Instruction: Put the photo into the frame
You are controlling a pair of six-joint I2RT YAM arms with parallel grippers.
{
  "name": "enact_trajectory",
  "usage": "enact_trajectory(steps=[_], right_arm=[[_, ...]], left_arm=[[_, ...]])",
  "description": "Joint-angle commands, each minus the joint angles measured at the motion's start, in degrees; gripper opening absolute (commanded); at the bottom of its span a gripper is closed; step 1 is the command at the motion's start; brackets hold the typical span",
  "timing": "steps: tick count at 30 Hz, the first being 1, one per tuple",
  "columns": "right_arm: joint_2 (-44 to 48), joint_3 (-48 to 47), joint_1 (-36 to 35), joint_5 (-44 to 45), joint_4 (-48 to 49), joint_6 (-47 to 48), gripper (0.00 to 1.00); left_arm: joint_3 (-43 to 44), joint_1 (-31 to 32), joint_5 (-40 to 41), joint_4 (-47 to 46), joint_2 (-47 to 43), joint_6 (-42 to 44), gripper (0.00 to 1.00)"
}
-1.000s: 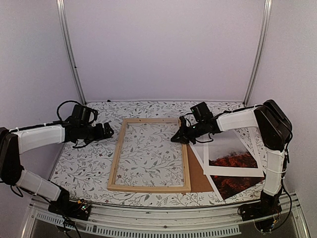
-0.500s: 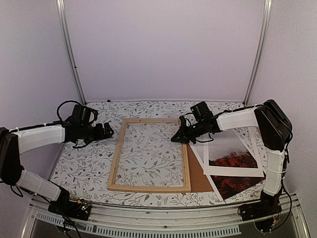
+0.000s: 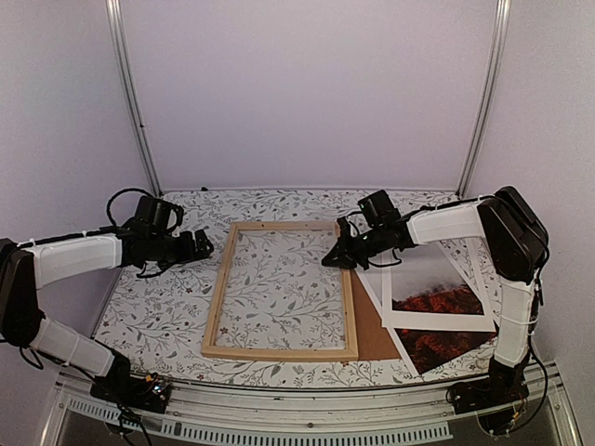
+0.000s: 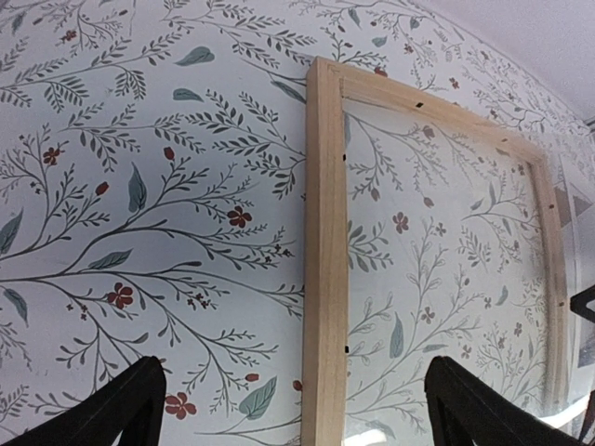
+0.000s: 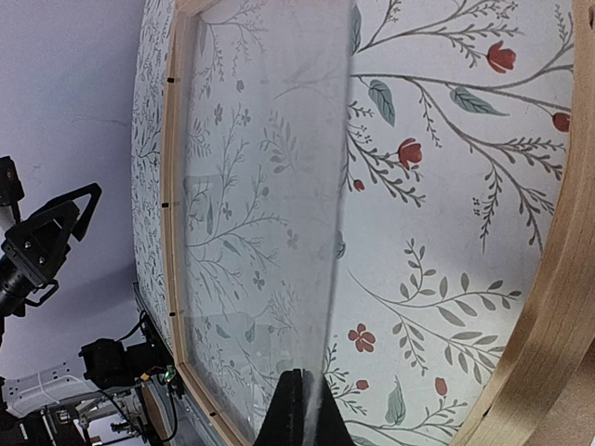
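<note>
The light-wood frame lies flat on the floral table. A clear pane sits in it, tilted, its right edge raised off the frame's right rail. My right gripper is shut on that raised edge, the thin sheet pinched between the fingertips. My left gripper hovers open just outside the frame's left rail, holding nothing. The photo lies at the right, partly under a white mat, its red-orange foliage showing.
A brown backing board lies between the frame and the white mat, partly under both. Metal posts and pale walls close in the back and sides. The table's near edge runs along an aluminium rail.
</note>
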State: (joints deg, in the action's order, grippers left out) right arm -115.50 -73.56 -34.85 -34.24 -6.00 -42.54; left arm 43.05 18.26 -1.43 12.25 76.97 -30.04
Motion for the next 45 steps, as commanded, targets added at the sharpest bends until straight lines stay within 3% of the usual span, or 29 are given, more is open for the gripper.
enact_trajectory(steps=[1,29,45], right_arm=[[0.31,-1.61,0.24,0.07,0.31,0.57,0.0],[-0.36,-0.54,-1.18,-0.92,1.7,-1.91,0.0],[-2.61,-4.11,-0.57,-3.99,-2.75,-1.86,0.0]], left_arm=[[0.64,0.78,0.56,-0.23,-0.15,0.06,1.0],[0.88,2.49,2.05,-0.52,1.69,-0.16,1.0],[0.81,4.07,4.55,-0.47,2.4,-0.17,1.0]])
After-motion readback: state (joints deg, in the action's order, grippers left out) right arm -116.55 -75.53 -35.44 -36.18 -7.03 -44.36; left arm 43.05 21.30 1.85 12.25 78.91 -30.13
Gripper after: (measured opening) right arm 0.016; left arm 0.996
